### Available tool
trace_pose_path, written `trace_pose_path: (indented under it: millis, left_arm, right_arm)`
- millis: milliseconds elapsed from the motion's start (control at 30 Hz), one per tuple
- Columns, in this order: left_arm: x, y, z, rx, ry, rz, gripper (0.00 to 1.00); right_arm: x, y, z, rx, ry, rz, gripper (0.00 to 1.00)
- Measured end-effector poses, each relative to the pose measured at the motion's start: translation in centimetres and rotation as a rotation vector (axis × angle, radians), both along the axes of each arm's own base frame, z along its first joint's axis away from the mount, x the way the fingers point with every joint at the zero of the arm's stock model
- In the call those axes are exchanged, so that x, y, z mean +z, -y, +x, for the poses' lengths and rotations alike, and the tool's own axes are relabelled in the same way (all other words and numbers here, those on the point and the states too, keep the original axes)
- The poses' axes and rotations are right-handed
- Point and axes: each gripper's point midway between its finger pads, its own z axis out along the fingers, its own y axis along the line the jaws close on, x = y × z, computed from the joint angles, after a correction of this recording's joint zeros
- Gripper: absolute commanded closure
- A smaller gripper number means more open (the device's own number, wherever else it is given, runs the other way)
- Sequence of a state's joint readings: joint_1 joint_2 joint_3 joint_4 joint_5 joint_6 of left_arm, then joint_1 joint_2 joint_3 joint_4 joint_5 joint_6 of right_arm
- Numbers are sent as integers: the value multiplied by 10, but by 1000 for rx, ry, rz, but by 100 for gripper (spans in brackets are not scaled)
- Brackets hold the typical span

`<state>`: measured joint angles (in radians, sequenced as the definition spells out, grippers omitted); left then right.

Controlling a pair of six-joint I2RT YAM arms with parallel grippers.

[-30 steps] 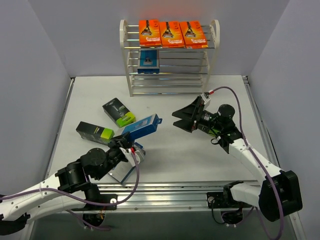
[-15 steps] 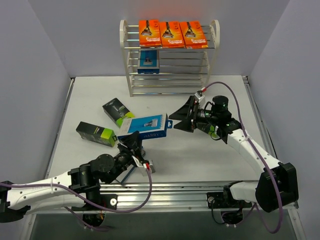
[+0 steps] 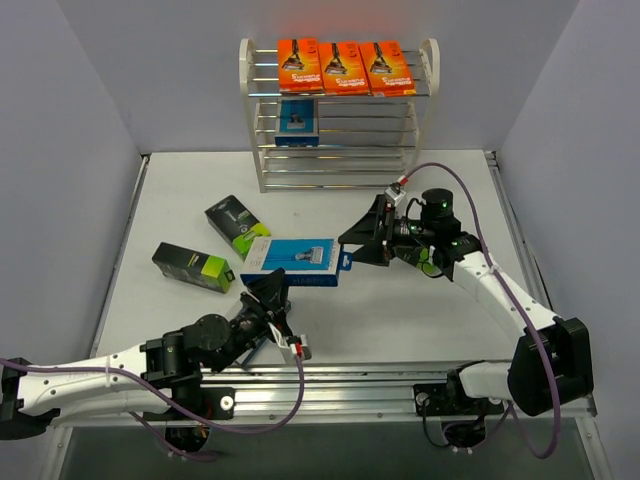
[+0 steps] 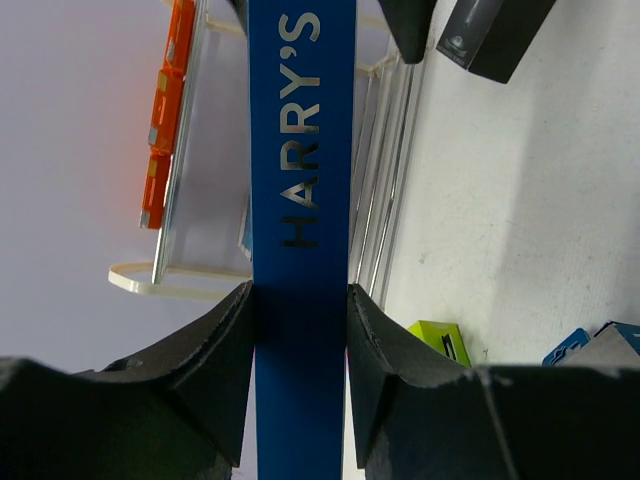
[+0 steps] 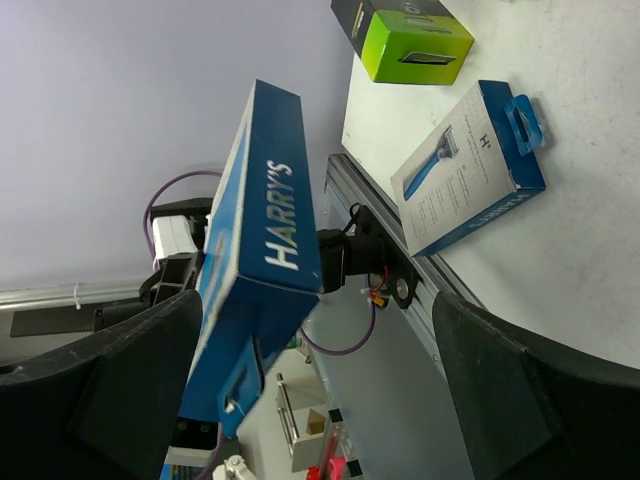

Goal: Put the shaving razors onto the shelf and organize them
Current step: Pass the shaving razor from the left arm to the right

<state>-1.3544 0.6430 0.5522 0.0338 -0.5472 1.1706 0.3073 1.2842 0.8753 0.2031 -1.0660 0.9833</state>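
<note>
The left claw (image 3: 272,288) is clamped on the lower edge of a blue razor pack (image 3: 295,256), holding it up above the bench (image 3: 440,190) in front of the shelf (image 3: 430,70). The right claw (image 3: 352,240) has its jaws spread wide, just beside that pack's right end. Three orange cards (image 3: 342,66) lie on the top tier and a blue pack (image 3: 298,118) below them, while three black-and-green boxes (image 3: 236,224) and another blue pack (image 5: 470,165) lie on the bench.

- "HARRY'S", in silver capitals, on the narrow edge of the blue pack (image 4: 302,200) before the shelf (image 3: 432,70).
- Orange cards (image 3: 343,67) atop the shelf: print unreadable.
</note>
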Motion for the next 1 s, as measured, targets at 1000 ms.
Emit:
trace_pose_path:
  millis: [1000]
  left_arm:
    - [-9, 13, -9, -75, 90, 32, 98]
  right_arm:
    - [16, -10, -10, 56, 17, 100, 46]
